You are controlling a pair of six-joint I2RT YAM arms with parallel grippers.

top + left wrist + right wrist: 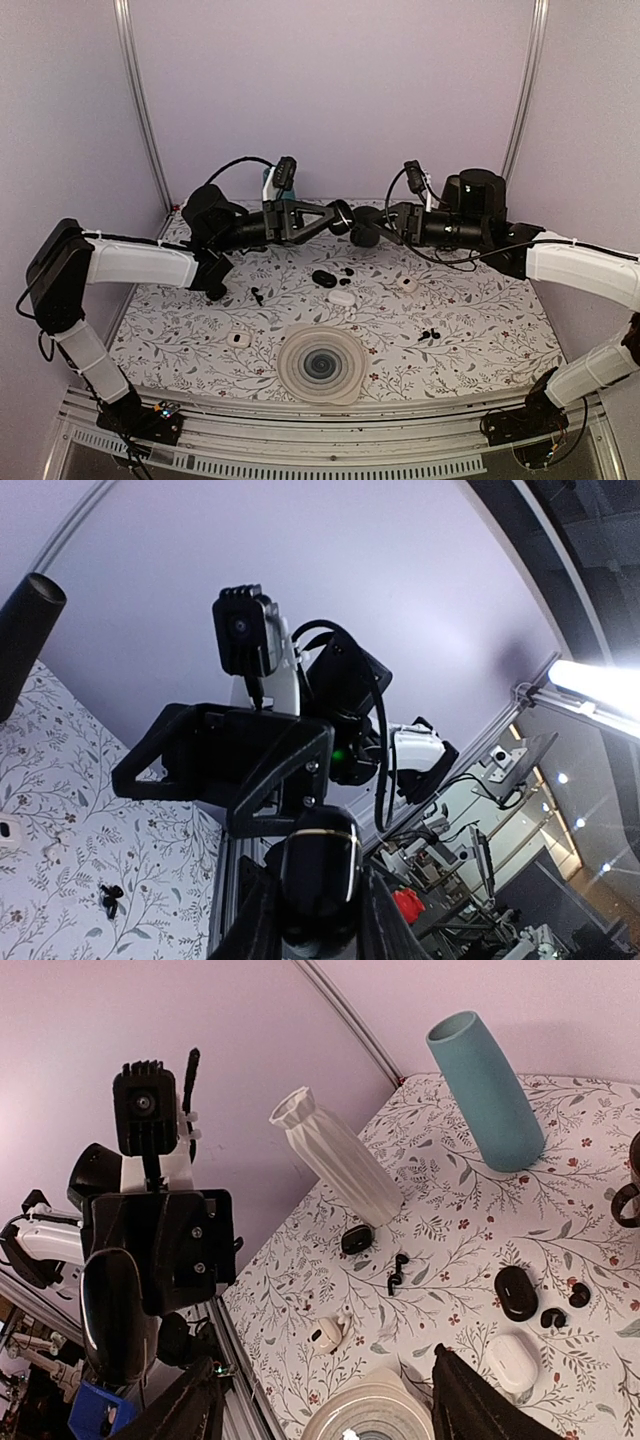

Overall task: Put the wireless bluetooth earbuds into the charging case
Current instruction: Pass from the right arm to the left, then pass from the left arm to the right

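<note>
Open cloth (500, 365) near right of the ribbed disc (321, 365); cases (342, 297) crowded just behind it

What lay around the disc (321, 365) at the counter's (480, 350) near middle
Just behind the disc lay the first case (342, 297), the second case (323, 278) behind that, and the third case (407, 284) behind and rightward. The fourth case (237, 339) lay left of the disc. The right earbuds (429, 333) lay beside the disc, the left earbuds (258, 295) behind-left. Far behind and above it, the left claw (318, 925) held the fifth case (320, 880).
</note>
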